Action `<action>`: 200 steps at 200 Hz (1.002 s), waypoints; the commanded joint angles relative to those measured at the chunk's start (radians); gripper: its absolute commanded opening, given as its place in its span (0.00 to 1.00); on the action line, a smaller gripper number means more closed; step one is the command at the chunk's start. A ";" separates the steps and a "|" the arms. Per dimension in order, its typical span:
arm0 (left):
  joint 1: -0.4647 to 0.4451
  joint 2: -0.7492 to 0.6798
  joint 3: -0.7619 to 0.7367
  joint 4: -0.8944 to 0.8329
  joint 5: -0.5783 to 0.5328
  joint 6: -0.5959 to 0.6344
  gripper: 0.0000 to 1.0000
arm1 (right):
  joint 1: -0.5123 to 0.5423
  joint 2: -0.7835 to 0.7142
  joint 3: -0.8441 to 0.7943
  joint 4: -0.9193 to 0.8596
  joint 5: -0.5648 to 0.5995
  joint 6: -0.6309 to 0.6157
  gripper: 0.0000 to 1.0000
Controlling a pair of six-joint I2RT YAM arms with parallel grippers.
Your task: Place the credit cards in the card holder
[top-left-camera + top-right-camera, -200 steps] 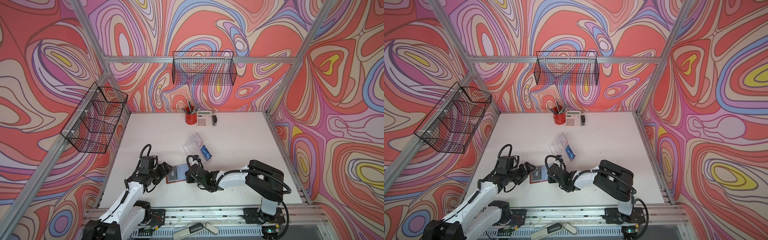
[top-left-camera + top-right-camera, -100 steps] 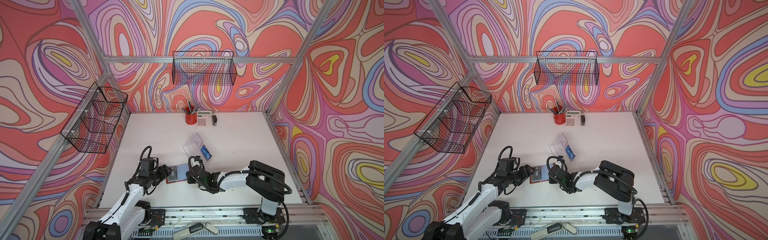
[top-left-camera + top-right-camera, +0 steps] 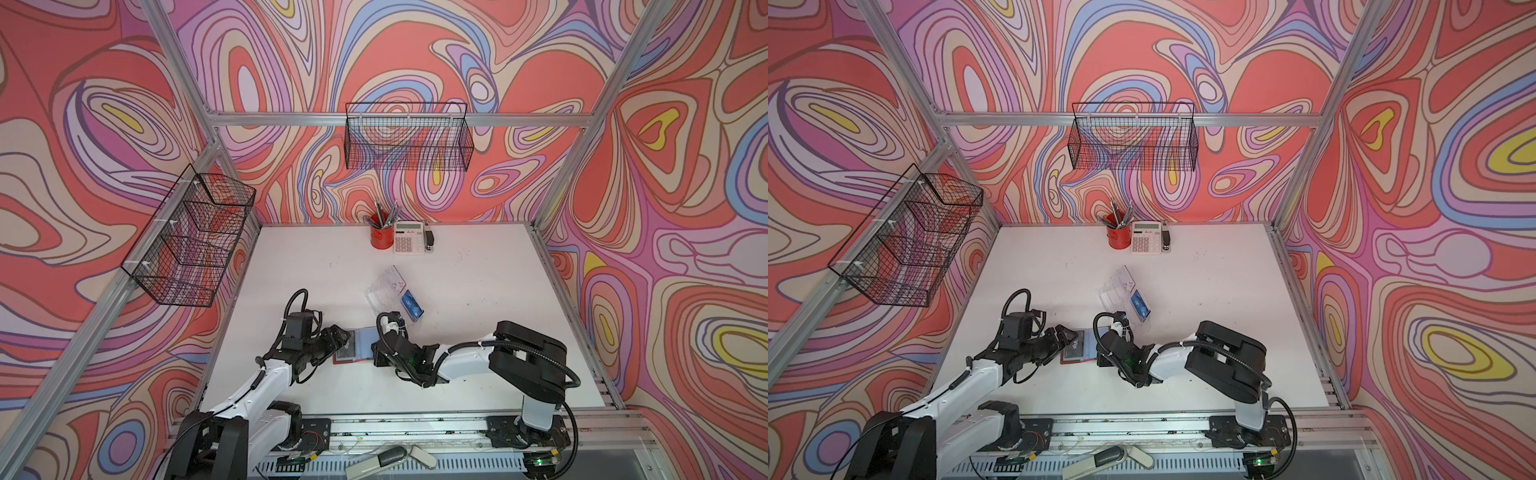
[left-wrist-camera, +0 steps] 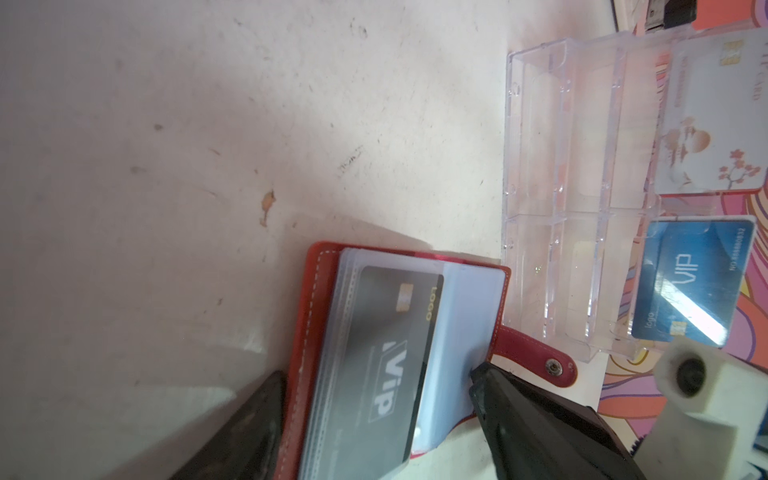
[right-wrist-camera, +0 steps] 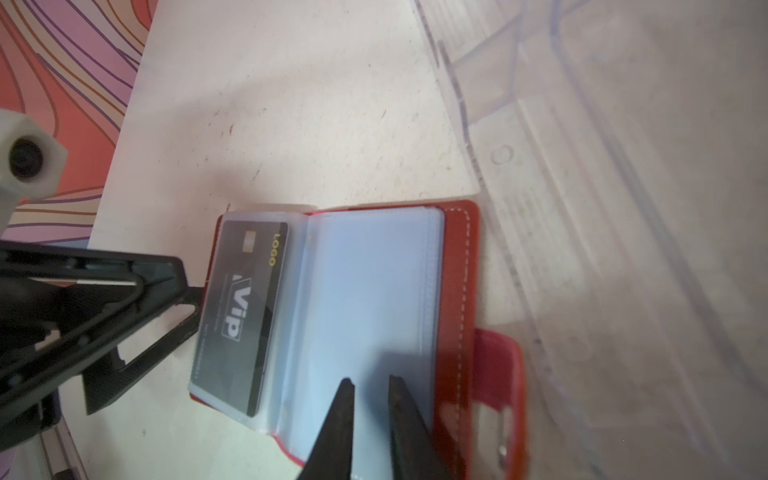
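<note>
A red wallet [image 3: 355, 345] [image 3: 1079, 347] lies open on the white table, its clear sleeves up. One sleeve holds a dark grey VIP credit card [image 4: 390, 353] [image 5: 245, 307]. Behind it stands the clear acrylic card holder [image 3: 384, 293] [image 4: 557, 166], with a blue credit card [image 3: 411, 306] [image 4: 694, 282] and a white one [image 4: 715, 124] in it. My left gripper [image 3: 338, 336] [image 4: 374, 390] is open at the wallet's left end, the wallet showing between its fingers. My right gripper [image 3: 376, 352] [image 5: 370, 380] hovers over the empty sleeve, its jaws a slim gap apart with nothing between them.
At the table's back edge stand a red pen cup [image 3: 381, 237], a calculator [image 3: 409, 237] and a small black device [image 3: 430, 240]. Wire baskets hang on the back wall [image 3: 409, 141] and the left wall [image 3: 191, 245].
My left gripper's jaws have narrowed a little at the wallet's end. My right gripper has closed slightly and barely shifted. The wallet and the card holder have stayed put.
</note>
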 commanded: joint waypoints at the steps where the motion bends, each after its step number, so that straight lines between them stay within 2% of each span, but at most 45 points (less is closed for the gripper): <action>1: -0.022 -0.038 -0.004 0.051 0.111 -0.027 0.77 | 0.012 0.065 -0.020 -0.105 -0.023 0.025 0.18; 40: -0.081 -0.084 0.044 0.063 0.183 -0.037 0.78 | 0.016 0.074 -0.022 -0.099 -0.024 0.031 0.17; 66: -0.136 -0.081 0.060 0.084 0.162 -0.041 0.79 | 0.016 0.080 -0.026 -0.090 -0.025 0.038 0.17; 119: -0.201 0.013 0.056 0.186 0.169 -0.058 0.79 | 0.016 0.092 -0.034 -0.078 -0.031 0.044 0.17; 163: -0.264 0.070 0.068 0.204 0.125 -0.050 0.79 | 0.016 0.093 -0.049 -0.064 -0.030 0.047 0.17; 200: -0.286 0.090 0.057 0.208 0.082 -0.040 0.79 | 0.016 0.024 -0.060 -0.096 0.010 0.027 0.20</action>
